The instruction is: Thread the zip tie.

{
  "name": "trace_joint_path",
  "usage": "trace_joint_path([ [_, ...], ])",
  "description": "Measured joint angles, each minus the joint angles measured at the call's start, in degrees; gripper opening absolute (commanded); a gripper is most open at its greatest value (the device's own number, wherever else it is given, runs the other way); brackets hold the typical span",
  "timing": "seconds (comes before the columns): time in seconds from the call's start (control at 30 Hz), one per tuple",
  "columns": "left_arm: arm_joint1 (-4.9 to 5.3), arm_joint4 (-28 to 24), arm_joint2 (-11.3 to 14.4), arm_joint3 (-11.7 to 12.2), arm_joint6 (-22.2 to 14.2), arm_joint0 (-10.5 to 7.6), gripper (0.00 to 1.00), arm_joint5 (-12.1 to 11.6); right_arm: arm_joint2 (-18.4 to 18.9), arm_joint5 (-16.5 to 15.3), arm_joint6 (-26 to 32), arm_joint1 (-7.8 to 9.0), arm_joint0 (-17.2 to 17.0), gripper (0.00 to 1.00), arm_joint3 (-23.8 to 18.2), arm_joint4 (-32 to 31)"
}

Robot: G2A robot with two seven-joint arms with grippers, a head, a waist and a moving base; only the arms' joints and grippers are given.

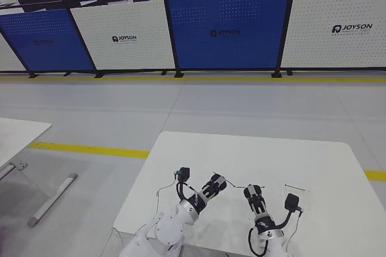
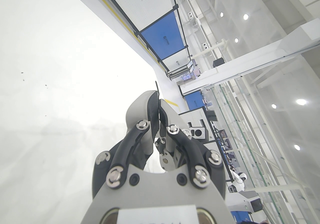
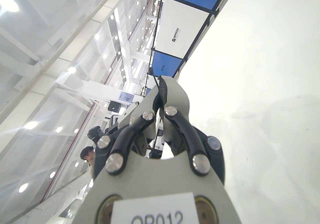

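Grey jaws, black linkages [image 2: 130, 142] — silver screws [image 2: 141, 124]

Black zip tie [image 1: 235, 186] between left gripper [image 1: 219, 180] and right gripper [image 1: 251, 191]

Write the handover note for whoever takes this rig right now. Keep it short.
Left gripper: shut on one end of the zip tie.
Right gripper: shut on the other end, with a short tip sticking out past its fingers.
The zip tie runs between the two grippers over the white table. A second tie lies flat on the table beside the right gripper, untouched.
Done: both arms hold the zip tie.
Left: no closed loop is visible, so treat the threading as not done. Bring the tail to the head and push it through.
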Motion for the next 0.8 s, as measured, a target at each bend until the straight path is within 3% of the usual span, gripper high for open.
trace_joint_path([
  [0.8,0.00,0.0,0.0,0.0,0.0,0.00,0.00,0.0,0.0,0.4,-0.3,-0.23,0.1,0.00,-0.1,-0.3],
])
